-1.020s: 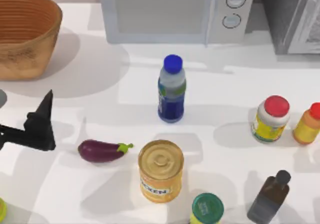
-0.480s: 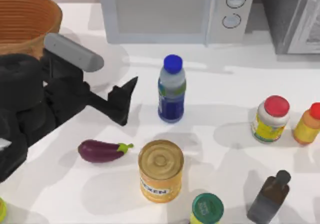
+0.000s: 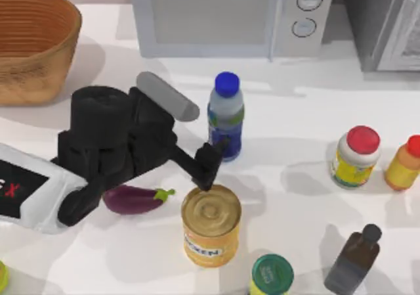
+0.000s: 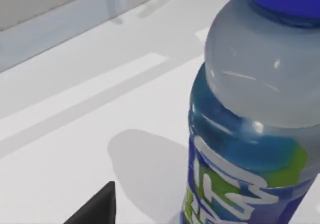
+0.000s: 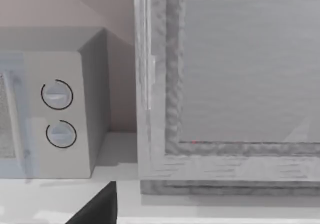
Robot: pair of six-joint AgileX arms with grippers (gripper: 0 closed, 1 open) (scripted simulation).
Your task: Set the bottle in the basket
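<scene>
Far to the left of the bottle (image 3: 226, 117) sits the basket (image 3: 33, 45), at the tabletop's (image 3: 295, 196) back corner. The left tool (image 3: 211, 158) has reached in low beside the upright bottle's base, seemingly lining up a side grasp; whether its fingers stand apart I cannot tell, and nothing looks held yet

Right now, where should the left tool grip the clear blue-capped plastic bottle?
Grip the clear blue-capped plastic bottle around its labelled mid-body, coming sideways from the table's left, where the left tool is. It stands upright; the round body probably suits a side pinch.
</scene>
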